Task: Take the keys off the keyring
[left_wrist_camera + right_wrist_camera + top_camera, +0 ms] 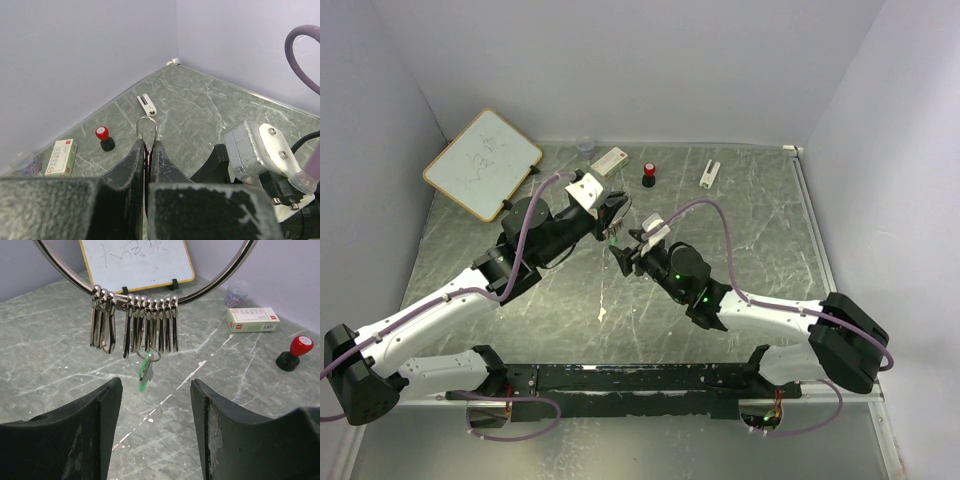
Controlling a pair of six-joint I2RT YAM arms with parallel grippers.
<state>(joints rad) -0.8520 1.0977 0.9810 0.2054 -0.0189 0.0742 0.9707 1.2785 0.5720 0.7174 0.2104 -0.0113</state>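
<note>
Right wrist view is giving us the clearest look: the keyring [70, 274] is arcing across the top of the picture, and the keys [150, 325] are hanging from it in a tight silver row. A green-headed key [145, 372] is dangling below them on a small loop of its own. The right hand [156, 385] is sitting just beneath with its fingers spread wide, and the keys are hanging beyond the gap, apart from both fingers.

From the left wrist we are seeing the left hand [148, 145] with its fingers pressed together on a thin silver wire loop of the keyring, whose rounded end is sticking out past the fingertips.

From above, we are watching both arms meeting over the middle of the counter [770, 250], somewhat nearer its far edge. The ring is hanging between the two hands, clear of the surface.

Along the far edge a red-and-black stamp [648, 175] is standing upright, and a small white box [609, 161] is lying to its left. A whiteboard [482, 163] is leaning in the far left corner.
</note>
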